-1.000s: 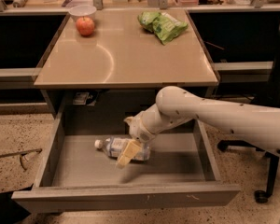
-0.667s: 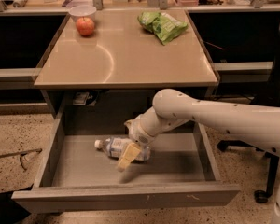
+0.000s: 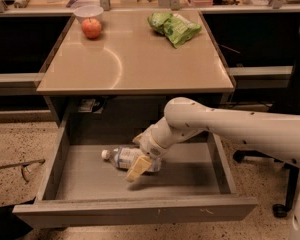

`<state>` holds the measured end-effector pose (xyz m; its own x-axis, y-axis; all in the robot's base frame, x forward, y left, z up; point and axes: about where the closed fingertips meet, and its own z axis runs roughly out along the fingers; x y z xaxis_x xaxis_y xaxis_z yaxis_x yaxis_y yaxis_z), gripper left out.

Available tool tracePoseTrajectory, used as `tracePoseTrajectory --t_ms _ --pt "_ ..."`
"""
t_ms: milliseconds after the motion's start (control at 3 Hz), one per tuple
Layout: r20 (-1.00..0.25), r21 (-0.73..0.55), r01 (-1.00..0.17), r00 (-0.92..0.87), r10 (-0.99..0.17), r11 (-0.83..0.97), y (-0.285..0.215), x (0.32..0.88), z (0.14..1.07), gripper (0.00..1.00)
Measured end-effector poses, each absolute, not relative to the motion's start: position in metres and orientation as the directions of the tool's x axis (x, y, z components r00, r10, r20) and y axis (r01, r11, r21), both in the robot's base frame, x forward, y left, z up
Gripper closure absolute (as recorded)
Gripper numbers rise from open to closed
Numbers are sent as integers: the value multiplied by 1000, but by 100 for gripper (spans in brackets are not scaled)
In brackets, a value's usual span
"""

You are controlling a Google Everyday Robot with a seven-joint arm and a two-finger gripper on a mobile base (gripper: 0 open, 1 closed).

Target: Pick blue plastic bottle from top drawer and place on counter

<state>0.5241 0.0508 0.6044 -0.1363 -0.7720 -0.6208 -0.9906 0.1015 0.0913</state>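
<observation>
One gripper [image 3: 140, 166] sits low over the blue plastic bottle [image 3: 119, 157], covering the end away from the bottle's white cap [image 3: 105, 154]; it is still spread, not yet clamped on the bottle. The bottle lies on its side on the floor of the open top drawer [image 3: 135, 211], whose walls surround it. Above and behind the bottle is the counter [image 3: 135, 59], carrying an apple [image 3: 91, 28] and a green snack bag [image 3: 174, 27]. I judge the grasp should straddle the bottle's body squarely, since it may roll, then lift clear of the counter edge.
</observation>
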Motion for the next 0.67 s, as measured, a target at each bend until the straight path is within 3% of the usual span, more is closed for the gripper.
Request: tracePoseTrajectory --t_ms 667 --pt "-621 91 -991 -136 -772 102 51 524 604 65"
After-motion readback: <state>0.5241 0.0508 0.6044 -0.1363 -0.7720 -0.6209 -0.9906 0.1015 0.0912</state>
